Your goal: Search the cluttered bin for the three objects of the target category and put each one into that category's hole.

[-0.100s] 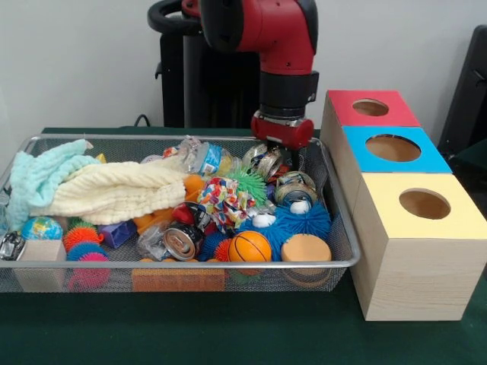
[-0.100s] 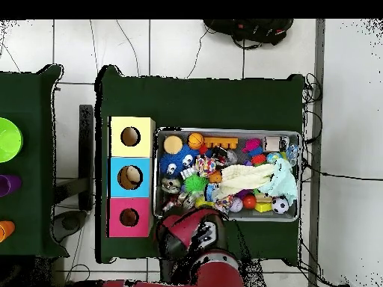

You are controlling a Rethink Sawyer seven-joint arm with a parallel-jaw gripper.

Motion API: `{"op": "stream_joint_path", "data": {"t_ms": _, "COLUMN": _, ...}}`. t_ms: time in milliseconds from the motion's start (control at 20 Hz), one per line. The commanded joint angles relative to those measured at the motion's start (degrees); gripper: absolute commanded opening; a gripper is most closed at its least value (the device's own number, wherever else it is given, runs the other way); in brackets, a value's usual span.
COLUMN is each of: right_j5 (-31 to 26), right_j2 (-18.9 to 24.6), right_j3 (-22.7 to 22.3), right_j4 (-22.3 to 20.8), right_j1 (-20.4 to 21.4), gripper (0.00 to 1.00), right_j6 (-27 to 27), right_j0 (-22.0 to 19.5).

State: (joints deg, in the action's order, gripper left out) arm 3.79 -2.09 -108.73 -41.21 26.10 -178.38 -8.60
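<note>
While the gripper (image 1: 283, 156) hangs at the bin's (image 1: 344, 262) one o'clock corner, you cannot tell whether it holds anything. Watch the crushed cans (image 1: 268, 162) there; packed clutter could snag it.

A table covered in dark green cloth (image 1: 190, 334) carries two things side by side: a wire mesh bin (image 1: 346, 239) crammed with toys and cloths, and, just beside it, a wooden box (image 1: 411, 266) with red, blue and yellow holed tops.
</note>
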Motion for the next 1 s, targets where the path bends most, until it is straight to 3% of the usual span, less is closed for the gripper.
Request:
{"op": "stream_joint_path", "data": {"t_ms": 50, "right_j5": -9.2, "right_j2": 15.5, "right_j3": 7.6, "right_j4": -6.8, "right_j1": -13.8, "gripper": 1.00, "right_j6": 13.7, "right_j0": -8.2}}
{"op": "stream_joint_path", "data": {"t_ms": 350, "right_j5": -8.4, "right_j2": 14.7, "right_j3": 7.5, "right_j4": -7.2, "right_j1": -13.0, "gripper": 1.00, "right_j6": 10.2, "right_j0": -7.0}}
{"op": "stream_joint_path", "data": {"t_ms": 400, "right_j5": -8.6, "right_j2": 14.9, "right_j3": 7.4, "right_j4": -7.3, "right_j1": -12.9, "gripper": 0.00, "right_j6": 10.2, "right_j0": -7.1}}
{"op": "stream_joint_path", "data": {"t_ms": 1000, "right_j5": -12.5, "right_j2": 19.8, "right_j3": 6.3, "right_j4": -9.1, "right_j1": -12.8, "gripper": 0.00, "right_j6": 12.8, "right_j0": -12.3}}
